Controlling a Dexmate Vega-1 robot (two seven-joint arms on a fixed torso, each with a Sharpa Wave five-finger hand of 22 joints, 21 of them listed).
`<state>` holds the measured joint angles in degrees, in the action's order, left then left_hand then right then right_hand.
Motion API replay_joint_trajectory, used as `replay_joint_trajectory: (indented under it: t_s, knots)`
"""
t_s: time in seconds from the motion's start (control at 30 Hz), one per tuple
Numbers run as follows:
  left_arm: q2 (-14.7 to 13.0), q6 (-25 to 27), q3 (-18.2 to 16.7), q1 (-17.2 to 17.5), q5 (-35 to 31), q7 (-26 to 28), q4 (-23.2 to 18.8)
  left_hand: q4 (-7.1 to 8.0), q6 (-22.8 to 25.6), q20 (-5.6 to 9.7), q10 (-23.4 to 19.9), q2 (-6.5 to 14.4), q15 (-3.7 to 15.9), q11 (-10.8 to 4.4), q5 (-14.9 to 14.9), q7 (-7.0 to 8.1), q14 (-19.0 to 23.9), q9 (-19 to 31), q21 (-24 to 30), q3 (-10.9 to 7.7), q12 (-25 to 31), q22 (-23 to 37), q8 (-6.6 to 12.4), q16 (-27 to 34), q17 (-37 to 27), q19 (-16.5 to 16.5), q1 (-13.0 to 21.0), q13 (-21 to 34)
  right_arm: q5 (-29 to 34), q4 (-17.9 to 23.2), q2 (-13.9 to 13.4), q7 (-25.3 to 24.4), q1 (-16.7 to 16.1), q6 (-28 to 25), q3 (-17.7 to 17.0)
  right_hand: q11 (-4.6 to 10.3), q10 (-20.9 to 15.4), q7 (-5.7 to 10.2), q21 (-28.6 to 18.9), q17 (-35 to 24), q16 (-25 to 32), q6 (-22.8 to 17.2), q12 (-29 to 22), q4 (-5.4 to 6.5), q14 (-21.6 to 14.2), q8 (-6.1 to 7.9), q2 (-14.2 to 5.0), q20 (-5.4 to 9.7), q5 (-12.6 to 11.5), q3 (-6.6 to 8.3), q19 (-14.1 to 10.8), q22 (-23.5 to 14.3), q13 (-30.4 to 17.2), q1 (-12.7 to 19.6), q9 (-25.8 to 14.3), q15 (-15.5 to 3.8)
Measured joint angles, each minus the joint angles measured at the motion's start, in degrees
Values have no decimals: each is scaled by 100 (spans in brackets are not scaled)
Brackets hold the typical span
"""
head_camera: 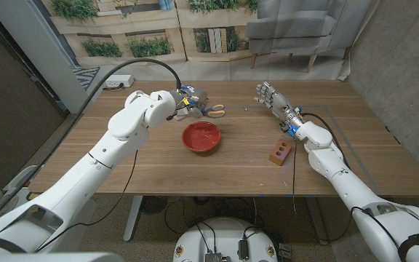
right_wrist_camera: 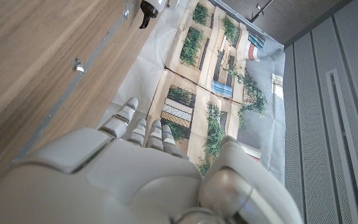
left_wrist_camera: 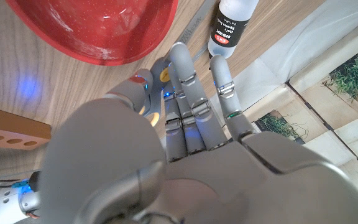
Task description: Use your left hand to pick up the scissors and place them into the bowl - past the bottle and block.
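Observation:
My left hand [head_camera: 190,102] hovers just behind the red bowl [head_camera: 201,137] and grips the scissors [head_camera: 215,110], whose yellow handles stick out toward the table's middle. In the left wrist view my left hand [left_wrist_camera: 179,124] has its fingers curled, with yellow handle parts [left_wrist_camera: 163,74] showing between them. Beyond the fingers are the bowl [left_wrist_camera: 98,31] and a lying clear bottle [left_wrist_camera: 232,25] with a black label. The brown block [head_camera: 278,152] lies to the right of the bowl, and it also appears as the block [left_wrist_camera: 11,130]. My right hand [head_camera: 271,96] stands open, far right, fingers spread.
A thin cable runs along the table by my right arm [head_camera: 326,156]. A grey armchair [head_camera: 297,29] and a printed backdrop stand behind the table. A small metal piece [right_wrist_camera: 78,65] sits on the wood near my right hand [right_wrist_camera: 135,174].

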<state>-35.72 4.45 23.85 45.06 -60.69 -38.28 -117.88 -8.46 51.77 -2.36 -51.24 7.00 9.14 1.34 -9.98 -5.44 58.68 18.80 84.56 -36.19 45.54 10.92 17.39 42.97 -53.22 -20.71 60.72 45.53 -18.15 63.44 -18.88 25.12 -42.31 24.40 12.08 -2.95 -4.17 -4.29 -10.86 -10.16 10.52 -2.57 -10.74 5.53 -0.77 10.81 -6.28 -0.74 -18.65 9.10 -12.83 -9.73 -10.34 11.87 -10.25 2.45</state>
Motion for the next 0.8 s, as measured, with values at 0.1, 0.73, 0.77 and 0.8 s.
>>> replay_joint_trajectory:
  t_s: [0.1, 0.73, 0.77, 0.8]
  knots:
    - [-13, 0, 17, -5, 0, 0, 11, 0, 0, 0, 0, 0, 0, 0, -22, 0, 0, 1, 0, 0, 0, 0, 0, -16, 0, 0, 0, 0, 2, 0, 0, 1, 0, -2, 0, 0, 0, 0, 0, 0, 0, 0, 0, 0, 0, 0, 0, 0, 0, 0, 0, 0, 0, 0, 0, 0]
    - [-39, -95, 154, -95, -89, -594, 83, -16, 1, 1, -33, 7, 18, -34, -22, 0, 44, 2, 0, 18, -84, 1, 0, -97, -26, 62, 8, 51, 3, 27, 6, 1, -40, -16, 3, 0, 0, 0, 0, 0, 0, 0, 0, 0, -31, 0, 0, 0, 2, 0, 0, 0, 0, 0, 0, 31]
    - [-39, -96, 154, -95, -90, -598, 83, -16, 1, 1, -33, 7, 17, -33, -22, 0, 45, 2, 0, 18, -108, 1, 0, -104, -24, 62, 8, 45, 2, 27, 5, 1, -43, -17, 3, 0, 0, 0, 0, 0, 0, 0, 0, 0, -31, 0, 0, 0, 2, 0, 0, 0, 0, 0, 0, 31]
    - [-43, -101, 178, -108, -94, -626, 94, -16, 1, 1, -35, 7, 17, -32, -22, -1, 45, 2, 0, 18, -113, 1, 0, -104, -18, 62, 9, 40, 2, 27, 5, 1, -43, -17, 3, 0, 0, 0, 0, 0, 0, 0, 0, 0, -31, 0, 0, 0, 2, 0, 0, 0, 0, 0, 0, 31]
